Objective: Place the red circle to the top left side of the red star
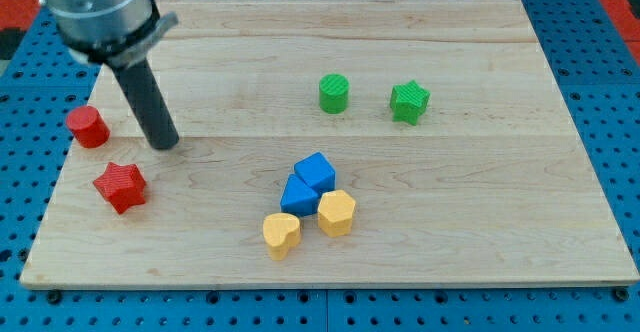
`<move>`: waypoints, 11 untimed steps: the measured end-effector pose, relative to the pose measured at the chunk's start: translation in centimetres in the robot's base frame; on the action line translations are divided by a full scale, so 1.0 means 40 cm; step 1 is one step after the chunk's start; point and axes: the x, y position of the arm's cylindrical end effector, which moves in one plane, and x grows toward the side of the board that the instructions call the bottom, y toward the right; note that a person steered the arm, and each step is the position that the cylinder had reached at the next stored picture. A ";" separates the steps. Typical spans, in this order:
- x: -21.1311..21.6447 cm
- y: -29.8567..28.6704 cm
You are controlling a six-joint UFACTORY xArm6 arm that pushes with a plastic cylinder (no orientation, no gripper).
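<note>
The red circle (88,126) stands near the board's left edge. The red star (121,186) lies below it and slightly to the view's right, apart from it. My tip (165,144) rests on the board to the right of the red circle and above-right of the red star, touching neither.
A green circle (334,93) and a green star (409,102) sit at upper middle right. Two blue blocks (308,182) and two yellow blocks (310,223) cluster at lower centre. The wooden board (500,222) lies on a blue pegboard.
</note>
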 end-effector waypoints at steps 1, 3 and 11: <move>-0.124 -0.084; -0.056 -0.234; -0.133 0.160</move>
